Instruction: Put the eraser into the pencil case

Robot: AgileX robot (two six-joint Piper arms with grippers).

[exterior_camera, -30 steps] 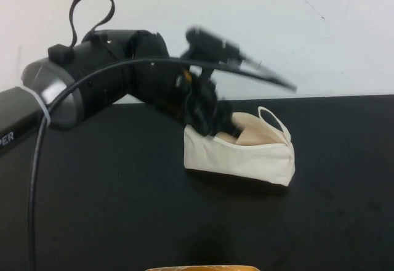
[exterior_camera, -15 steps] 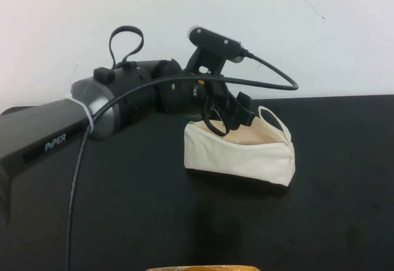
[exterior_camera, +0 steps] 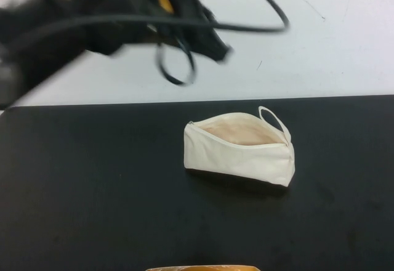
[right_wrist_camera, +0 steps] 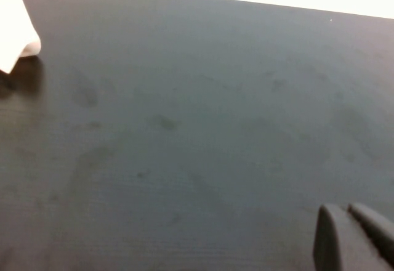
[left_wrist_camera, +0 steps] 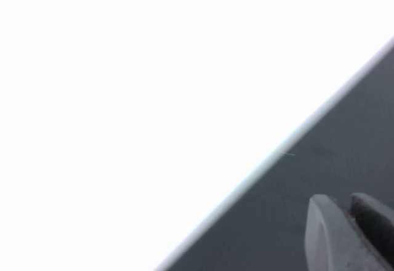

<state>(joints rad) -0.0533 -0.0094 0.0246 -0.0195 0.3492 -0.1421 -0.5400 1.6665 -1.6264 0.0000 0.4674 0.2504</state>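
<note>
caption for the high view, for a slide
Left gripper raised above the open pencil case on the black table.

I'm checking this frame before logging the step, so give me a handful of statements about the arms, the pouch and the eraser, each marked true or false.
1. The pencil case lies on the black table with its zip open. True.
2. The left gripper is down inside the pencil case. False: it is raised above the table, up and to the left of the pouch, in front of the white wall.
3. The eraser lies on the table beside the pencil case. False: no eraser shows on the table or in the visible part of the beige lining.
4. The right gripper is low over bare table, its fingers close together. True.
5. The right gripper holds the pencil case. False: only a corner of the pouch shows at the edge of the right wrist view, apart from the gripper.
</note>
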